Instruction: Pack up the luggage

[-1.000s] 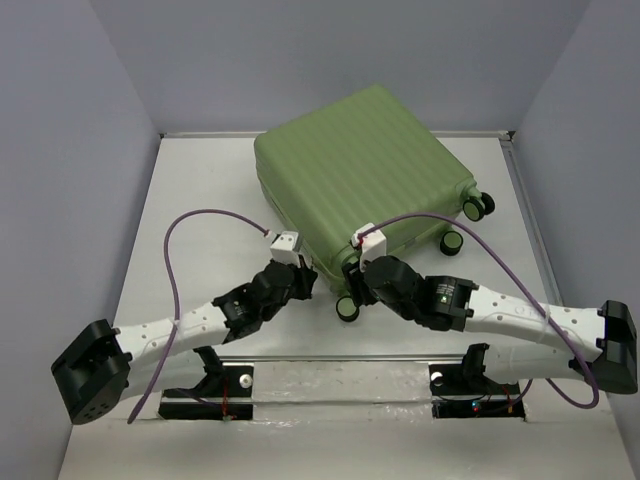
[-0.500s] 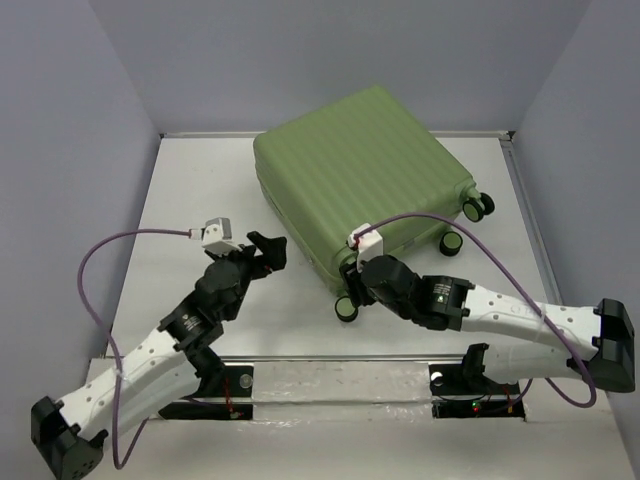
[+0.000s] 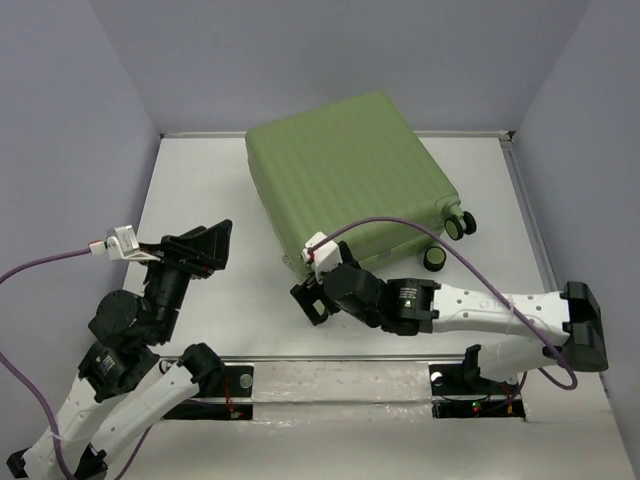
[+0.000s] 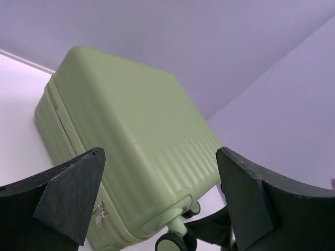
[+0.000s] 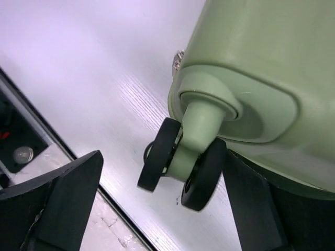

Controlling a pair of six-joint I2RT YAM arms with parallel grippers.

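Luggage (image 3: pixel 345 175): I count one piece, a light-green hard-shell suitcase with a ribbed shell. It lies flat on the white table (image 3: pixel 200 180), beyond both pairs of my fingers. It is shut, so I cannot tell what is inside.

My left gripper (image 3: pixel 215 248) hangs above the table with its two fingers spread wide and nothing between them. The suitcase sits ahead of those fingers and well apart from them. From that wrist I look along its ribbed top, and a small zip pull (image 4: pixel 99 212) shows on its near side.

My right gripper (image 3: pixel 312 298) is low at the suitcase's near corner, its two fingers also wide apart. One corner caster (image 5: pixel 180 167) stands between them: a twin black wheel on a green stem, under a rounded green housing. The wheel is close to my right-hand finger (image 5: pixel 251 209), but I cannot tell whether they touch. I am not clamped on it.

I can count three casters in all. One is the caster between my right fingers. The other two (image 3: pixel 459 225) are at the suitcase's far-right end, beyond my right wrist.

Two purple cables show, one (image 3: pixel 50 258) on the left wrist and one (image 3: pixel 400 222) arching over the right arm.
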